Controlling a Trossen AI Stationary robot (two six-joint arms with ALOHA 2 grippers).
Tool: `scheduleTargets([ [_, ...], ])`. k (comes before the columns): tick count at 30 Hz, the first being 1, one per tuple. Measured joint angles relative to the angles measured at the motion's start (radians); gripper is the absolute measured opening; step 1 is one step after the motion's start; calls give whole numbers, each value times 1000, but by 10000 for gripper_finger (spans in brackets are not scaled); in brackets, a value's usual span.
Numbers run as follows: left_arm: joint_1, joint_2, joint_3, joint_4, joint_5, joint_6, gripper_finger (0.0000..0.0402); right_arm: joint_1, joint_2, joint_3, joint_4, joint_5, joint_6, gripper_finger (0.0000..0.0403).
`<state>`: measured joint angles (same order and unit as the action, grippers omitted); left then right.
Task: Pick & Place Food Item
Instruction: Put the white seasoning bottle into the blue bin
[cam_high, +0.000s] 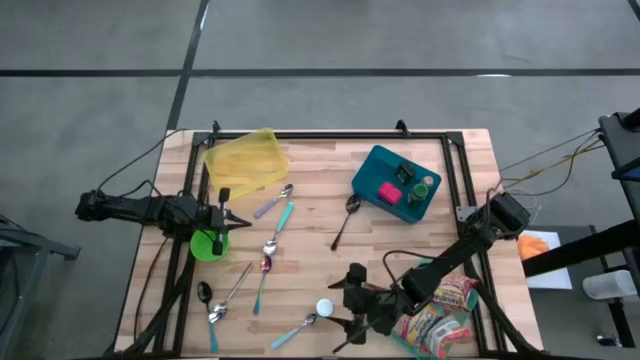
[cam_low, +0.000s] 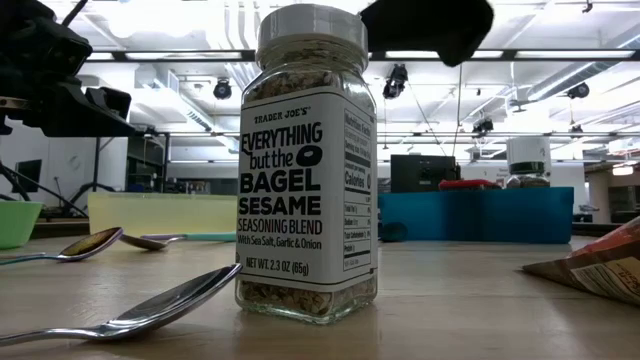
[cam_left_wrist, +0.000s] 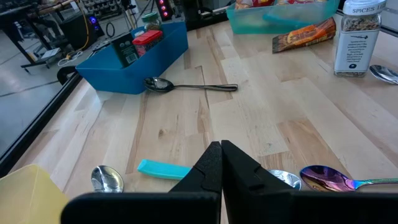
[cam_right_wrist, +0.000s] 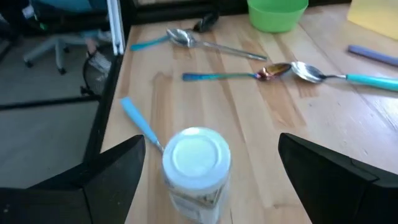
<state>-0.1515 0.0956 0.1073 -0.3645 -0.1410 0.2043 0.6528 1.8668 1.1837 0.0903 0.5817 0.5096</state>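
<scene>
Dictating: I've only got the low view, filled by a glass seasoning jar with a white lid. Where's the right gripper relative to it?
Observer: The right gripper is open, with one finger on each side of the glass seasoning jar. The right wrist view shows a gap on both sides of the lid.
Operator: And the left gripper?
Observer: The left gripper is shut and sits far across the table, next to the green plastic bowl.
Operator: What's inside the blue bin behind the jar?
Observer: From above, the blue plastic bin holds a pink box and some small containers I can't identify.
</scene>
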Motion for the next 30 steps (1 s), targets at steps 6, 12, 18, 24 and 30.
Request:
scheduleTargets([
  [6, 0, 0, 0, 0, 0, 0, 0, -3, 0, -69, 143, -3, -7, 366],
  [12, 0, 0, 0, 0, 0, 0, 0, -7, 0, -104, 184, -2, 15, 366],
  [18, 0, 0, 0, 0, 0, 0, 0, -5, 24, -71, 179, -15, -17, 366],
  [24, 0, 0, 0, 0, 0, 0, 0, -12, 119, 8, 173, -13, -71, 366],
  [30, 0, 0, 0, 0, 0, 0, 0, -21, 144, 39, 145, -5, -45, 366],
])
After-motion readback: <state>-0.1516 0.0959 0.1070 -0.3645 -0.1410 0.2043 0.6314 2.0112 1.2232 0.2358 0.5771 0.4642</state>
